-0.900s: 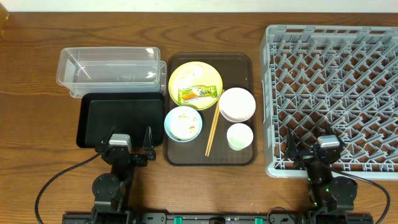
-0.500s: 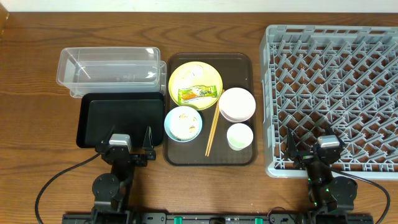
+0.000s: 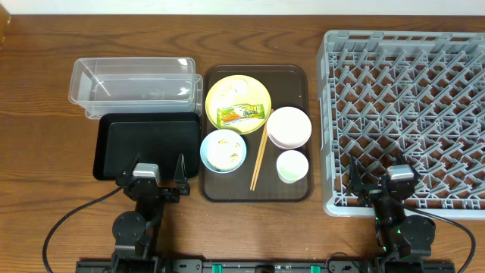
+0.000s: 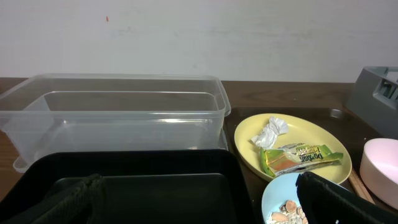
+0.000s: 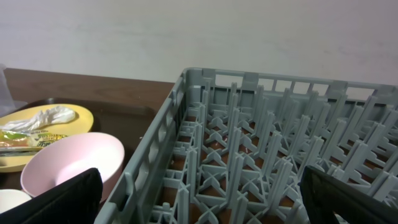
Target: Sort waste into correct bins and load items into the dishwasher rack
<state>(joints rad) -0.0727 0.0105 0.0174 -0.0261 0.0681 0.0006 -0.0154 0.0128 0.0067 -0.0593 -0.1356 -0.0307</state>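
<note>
The green-and-orange wrapper (image 3: 242, 114) lies on the yellow plate (image 3: 231, 92) with a white crumpled scrap (image 4: 269, 131). The light blue bowl (image 3: 223, 150) holds food crumbs. The white bowl (image 3: 289, 127), small white cup (image 3: 292, 166) and chopsticks (image 3: 259, 158) lie on the brown serving tray (image 3: 297, 76). The clear tub (image 3: 133, 83) and black tray (image 3: 146, 146) are at left, the grey rack (image 3: 409, 114) at right. My left gripper (image 3: 159, 168) is open and empty over the black tray's near edge. My right gripper (image 3: 377, 176) is open and empty over the rack's near edge.
The wooden table (image 3: 45, 114) lies bare to the left of the bins and along the front edge. A pale wall stands behind the table in both wrist views.
</note>
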